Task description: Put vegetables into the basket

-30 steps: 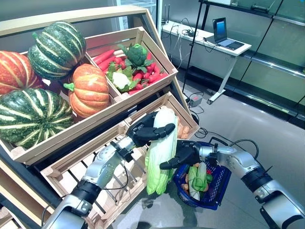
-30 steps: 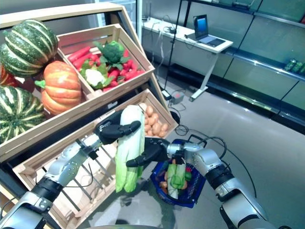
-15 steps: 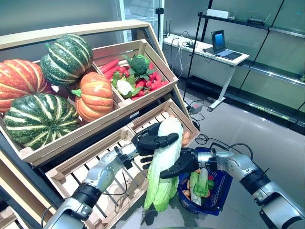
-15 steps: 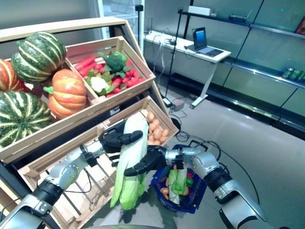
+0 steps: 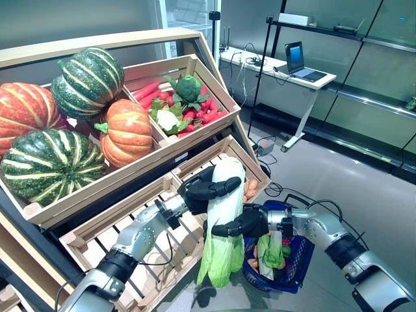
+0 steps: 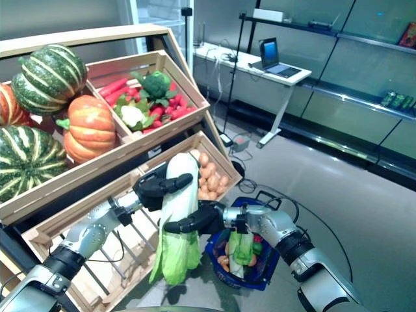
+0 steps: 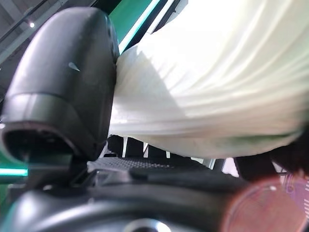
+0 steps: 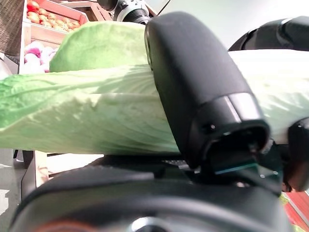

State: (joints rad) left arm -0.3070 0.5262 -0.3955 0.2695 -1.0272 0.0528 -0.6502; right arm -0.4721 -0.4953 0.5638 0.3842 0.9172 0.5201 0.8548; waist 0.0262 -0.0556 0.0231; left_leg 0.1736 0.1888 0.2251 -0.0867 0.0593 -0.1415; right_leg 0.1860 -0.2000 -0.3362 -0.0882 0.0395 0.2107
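1. Closest in, the cabbage (image 5: 221,227) hangs upright between both hands, white stalk end up, green leaves dangling down over the floor (image 5: 364,188).
2. The right hand (image 5: 242,224) reaches in from the basket side, its fingers curled round the cabbage's middle; the right wrist view shows the thumb (image 8: 203,87) pressed across the pale green leaves.
3. The left hand (image 5: 205,190) grips higher up, fingers wrapped over the white stalk; in its wrist view the thumb (image 7: 67,82) sits tight against the white ribs.
4. Just right of the cabbage, under the right arm, the blue basket (image 5: 296,263) stands on the floor, already holding green leafy vegetables (image 5: 272,246) and some small orange and red pieces. The cabbage is beside it, not inside.
5. Behind the hands, the lower wooden crate (image 5: 130,221) of the stand shows bare slats, and its right compartment holds brown potatoes (image 6: 209,175).
6. Up a level, a crate holds red radishes (image 5: 195,112), a broccoli (image 5: 188,86) and a cauliflower (image 5: 166,118).
7. To its left sit pumpkins: an orange one (image 5: 127,132), two striped green ones (image 5: 88,73) and a red-orange one (image 5: 26,114).
8. Far back, a laptop (image 5: 300,60) rests on a white surface (image 5: 286,65).
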